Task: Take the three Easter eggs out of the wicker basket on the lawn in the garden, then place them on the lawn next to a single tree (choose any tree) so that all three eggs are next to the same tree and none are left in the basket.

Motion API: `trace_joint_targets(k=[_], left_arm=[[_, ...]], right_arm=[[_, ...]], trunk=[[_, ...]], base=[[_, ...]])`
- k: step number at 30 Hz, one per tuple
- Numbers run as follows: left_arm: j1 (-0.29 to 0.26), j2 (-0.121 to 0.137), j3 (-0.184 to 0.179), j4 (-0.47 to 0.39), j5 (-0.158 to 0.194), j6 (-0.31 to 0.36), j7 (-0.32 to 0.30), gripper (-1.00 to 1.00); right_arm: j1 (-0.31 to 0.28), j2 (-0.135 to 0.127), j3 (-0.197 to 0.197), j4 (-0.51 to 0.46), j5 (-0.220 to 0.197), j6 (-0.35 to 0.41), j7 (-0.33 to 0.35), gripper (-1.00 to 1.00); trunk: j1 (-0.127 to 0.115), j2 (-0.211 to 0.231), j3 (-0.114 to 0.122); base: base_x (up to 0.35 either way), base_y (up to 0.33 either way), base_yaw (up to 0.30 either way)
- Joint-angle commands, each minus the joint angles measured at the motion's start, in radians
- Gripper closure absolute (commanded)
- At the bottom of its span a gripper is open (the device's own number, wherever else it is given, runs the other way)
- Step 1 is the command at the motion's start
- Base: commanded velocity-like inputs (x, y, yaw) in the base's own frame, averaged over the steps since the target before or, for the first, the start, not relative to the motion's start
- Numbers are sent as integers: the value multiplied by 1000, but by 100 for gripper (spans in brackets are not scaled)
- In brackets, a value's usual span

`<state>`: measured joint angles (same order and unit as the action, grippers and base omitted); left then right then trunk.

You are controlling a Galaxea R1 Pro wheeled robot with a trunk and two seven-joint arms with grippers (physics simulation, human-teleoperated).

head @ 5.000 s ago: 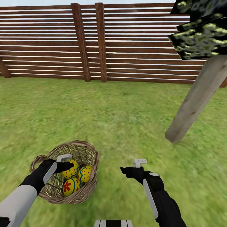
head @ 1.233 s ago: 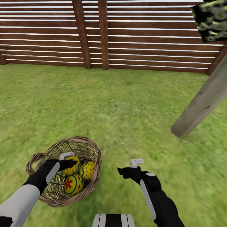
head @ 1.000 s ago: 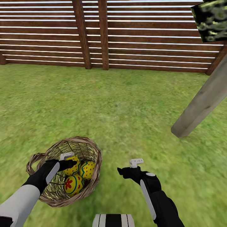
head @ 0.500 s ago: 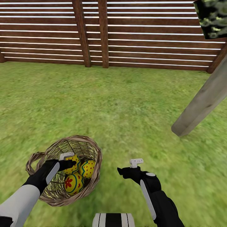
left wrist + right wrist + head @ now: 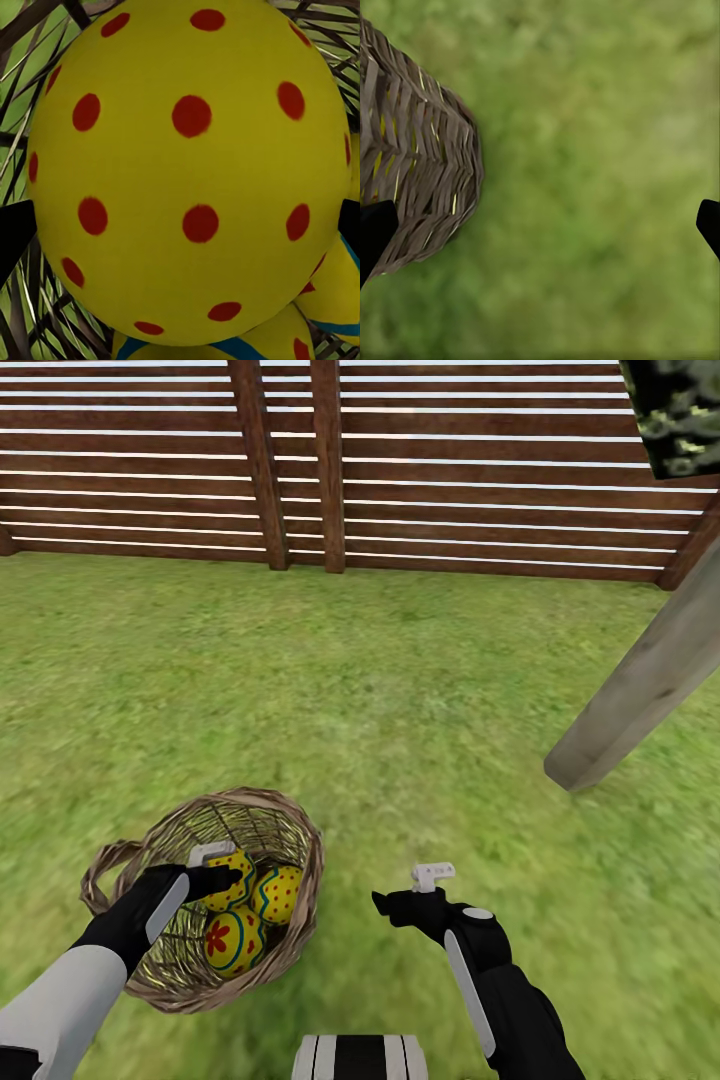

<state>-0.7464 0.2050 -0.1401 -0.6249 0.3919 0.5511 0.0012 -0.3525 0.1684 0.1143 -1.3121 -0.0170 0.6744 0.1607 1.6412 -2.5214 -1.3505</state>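
Since 0.5 s ago, arms and eggs unchanged; only the view shifted slightly. Left gripper (image 5: 222, 869) sits inside the wicker basket (image 5: 298, 830) with fingers either side of the red-dotted egg (image 5: 187, 172), grip unconfirmed; flower egg (image 5: 230, 940) and zigzag egg (image 5: 277, 893) beside it. Right gripper (image 5: 425, 890) wide open, empty, over the lawn (image 5: 400, 700); tree (image 5: 640, 690) beyond, fence (image 5: 450, 460) farthest.

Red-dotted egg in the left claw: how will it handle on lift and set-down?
The red-dotted egg looks smooth and glossy, so it may slip between the left claw's narrow fingers. Its rounded shape will probably roll on the flat lawn; release it low. It likely lifts free, sitting beside the other eggs.
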Motion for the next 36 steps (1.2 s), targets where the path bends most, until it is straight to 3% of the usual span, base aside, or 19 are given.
trace_joint_targets(k=[1,18,19,36], left_arm=[[1,1,-6,7,20,3,-3,-100],[1,1,-6,7,20,3,1,-100],[1,1,-6,7,20,3,1,100],[2,1,-3,-2,22,1,0,100]], right_arm=[[0,0,-1,-2,-1,5,2,-100],[0,0,-1,-2,-1,5,3,-100],[0,0,-1,-2,0,5,3,-100],[0,0,-1,-2,0,5,3,-100]], trunk=[[0,0,-1],[0,0,-1],[0,0,-1],[0,0,-1]], base=[[0,0,0],[0,0,0],[0,0,0],[0,0,0]])
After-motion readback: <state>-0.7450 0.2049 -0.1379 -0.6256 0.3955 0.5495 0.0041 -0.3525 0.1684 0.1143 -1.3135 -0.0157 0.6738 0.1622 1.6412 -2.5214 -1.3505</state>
